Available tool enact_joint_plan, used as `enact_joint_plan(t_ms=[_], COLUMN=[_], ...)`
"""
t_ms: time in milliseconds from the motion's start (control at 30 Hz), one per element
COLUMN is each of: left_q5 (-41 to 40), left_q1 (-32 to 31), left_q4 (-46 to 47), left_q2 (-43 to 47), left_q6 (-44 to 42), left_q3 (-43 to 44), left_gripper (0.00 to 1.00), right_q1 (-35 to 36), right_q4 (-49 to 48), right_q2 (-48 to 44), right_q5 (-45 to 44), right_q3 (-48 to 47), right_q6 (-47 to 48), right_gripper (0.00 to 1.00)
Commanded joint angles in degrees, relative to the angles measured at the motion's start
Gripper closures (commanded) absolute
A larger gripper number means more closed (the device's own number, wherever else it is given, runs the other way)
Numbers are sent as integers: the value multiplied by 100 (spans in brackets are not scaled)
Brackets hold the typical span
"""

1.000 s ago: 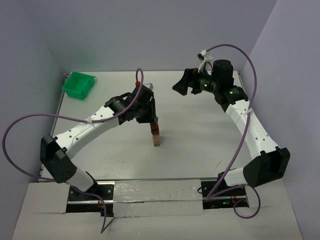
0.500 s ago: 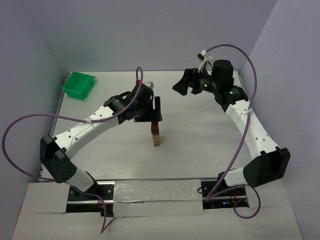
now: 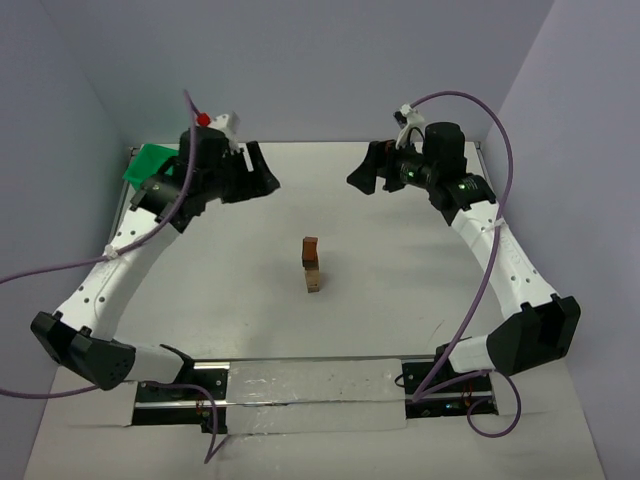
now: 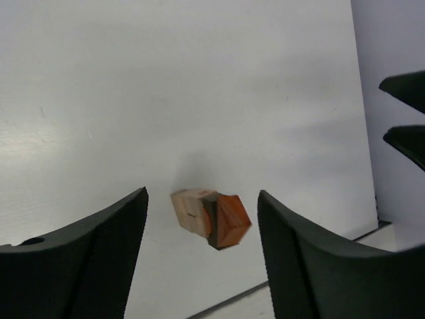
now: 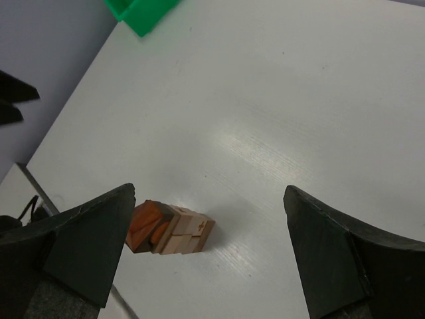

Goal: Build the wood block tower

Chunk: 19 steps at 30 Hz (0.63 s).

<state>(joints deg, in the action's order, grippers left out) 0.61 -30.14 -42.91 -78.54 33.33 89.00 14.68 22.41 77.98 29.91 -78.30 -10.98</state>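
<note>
The tower [image 3: 312, 266] stands alone at the table's middle, free of both grippers. It is a narrow stack of wood blocks: tan at the bottom, a dark layer above, a reddish-brown block on top. The left wrist view looks down on the tower [image 4: 211, 219], and the right wrist view shows the tower [image 5: 169, 229] too. My left gripper [image 3: 264, 174] hangs open and empty at the back left, well away from the stack. My right gripper [image 3: 362, 176] hovers open and empty at the back right. Both pairs of jaws stand wide apart: left gripper [image 4: 202, 194], right gripper [image 5: 209, 188].
A green bin [image 3: 143, 166] sits at the table's back left corner, partly hidden behind my left arm; the bin [image 5: 141, 12] also shows in the right wrist view. Walls close in the table at the back and on both sides.
My left gripper opened, let go of the tower's top and pulled up and back to the far left. The tower stayed standing. The right arm has not moved.
</note>
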Motion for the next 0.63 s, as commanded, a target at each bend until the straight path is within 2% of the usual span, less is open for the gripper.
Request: enact_joint_plan(t_ms=[0,67,267,433,600], left_q5=[751,994,1048,950,826], left_q1=[1003,1617,2645,3002,3172], left_q4=[-236,-259,495,1166,1402], left_q2=[-277,-345,241,853,1311], left_q6=[-1199,-1760,-2558,-2625,-2600], left_q3=[401,45,-1403,-2498,-2942], left_gripper=[1,1,1,1,1], right_q1=[-26,-19,-28,-102,-264], right_q4=[240,392,466,136,-37], right_q2=[-383,-512,-1052,-1390,-1637], right_q5=[-526,-838,-1905,-2688,-2935], right_q3=[124,237,990,2005,2461], right_q6=[551,869,1372,1139,761], right_gripper=[0,0,0,0,0])
